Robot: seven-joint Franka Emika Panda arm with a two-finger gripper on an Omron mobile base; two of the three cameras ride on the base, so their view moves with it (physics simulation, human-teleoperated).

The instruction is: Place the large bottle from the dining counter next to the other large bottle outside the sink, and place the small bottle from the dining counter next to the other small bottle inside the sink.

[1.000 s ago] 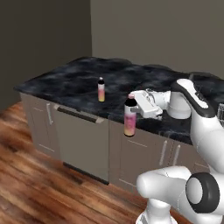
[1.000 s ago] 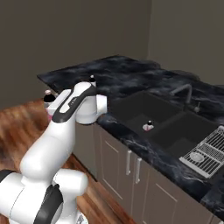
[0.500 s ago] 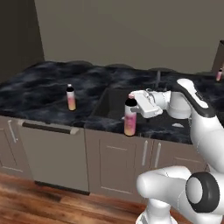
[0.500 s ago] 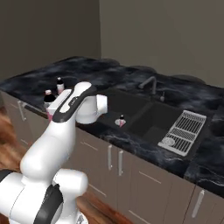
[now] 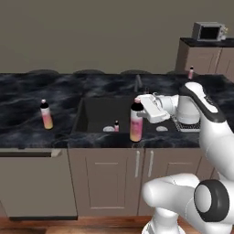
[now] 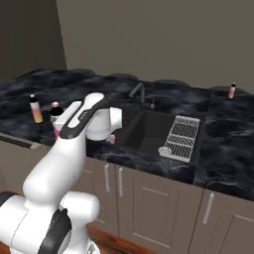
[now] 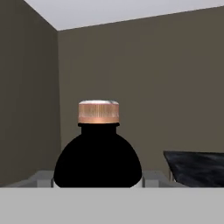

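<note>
Over sink [image 5: 98, 116] front edge | claw [image 5: 140, 106] holding large bottle [image 5: 136, 122] | black top, copper cap, pink-orange body

You'll see a microwave [image 5: 210, 31] well off to the right of the gripper [image 5: 139, 108], farther back and higher, on a beige cabinet [image 5: 201, 58]. Straight below the gripper are two cabinet doors [image 5: 109, 180] with vertical bar handles [image 5: 137, 163]. Below and left of it is a dishwasher front [image 5: 36, 185] with a horizontal handle [image 5: 27, 154]. There's a wood floor [image 5: 68, 226] at the bottom. Ahead of the gripper is a plain grey-brown wall [image 7: 175, 87], with a pale ceiling [image 7: 109, 11] above.
</note>
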